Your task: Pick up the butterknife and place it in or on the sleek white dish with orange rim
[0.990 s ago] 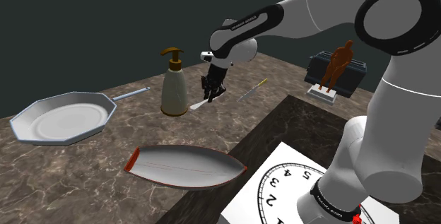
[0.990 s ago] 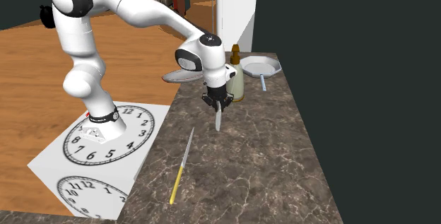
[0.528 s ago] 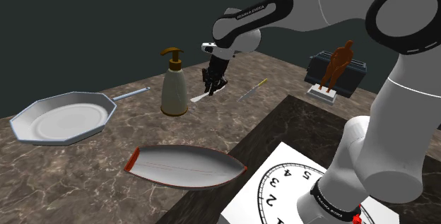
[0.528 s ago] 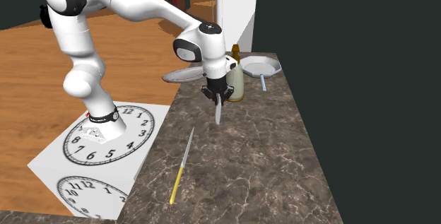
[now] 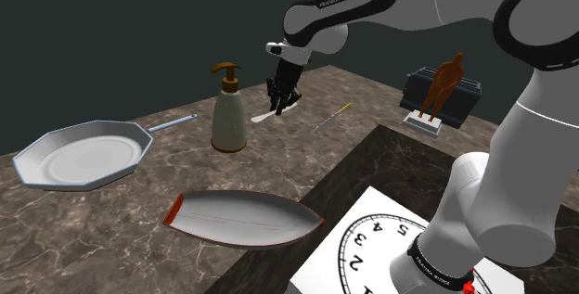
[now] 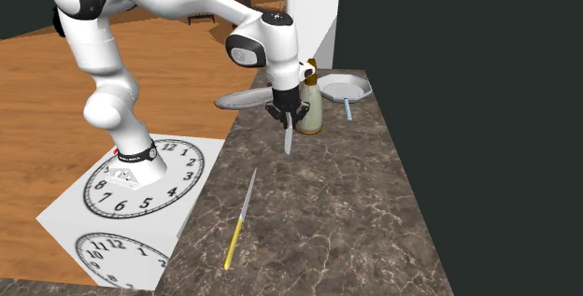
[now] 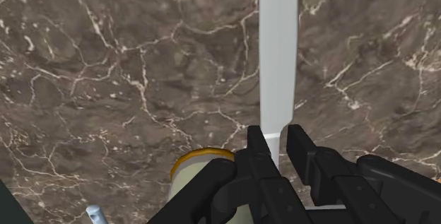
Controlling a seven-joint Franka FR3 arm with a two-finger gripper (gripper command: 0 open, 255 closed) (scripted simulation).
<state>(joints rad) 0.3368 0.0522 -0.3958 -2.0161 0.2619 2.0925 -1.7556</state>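
Above dark veined counter (image 6: 318, 219), jaws tight on pale butterknife (image 7: 277, 60); clock numerals on stand (image 6: 140, 182).

obstacle: soap bottle (image 5: 228, 116) just beside hand (image 5: 280, 107) | free: bare counter (image 5: 288, 158) toward dish (image 5: 243, 216)

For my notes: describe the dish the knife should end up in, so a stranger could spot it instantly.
On the dark marbled countertop, look at the edge nearest the clock-faced white stand. There lies a shallow white dish, boat-shaped with pointed ends and a thin orange-red rim; the neighbouring grey octagonal pan has a handle and no coloured rim.
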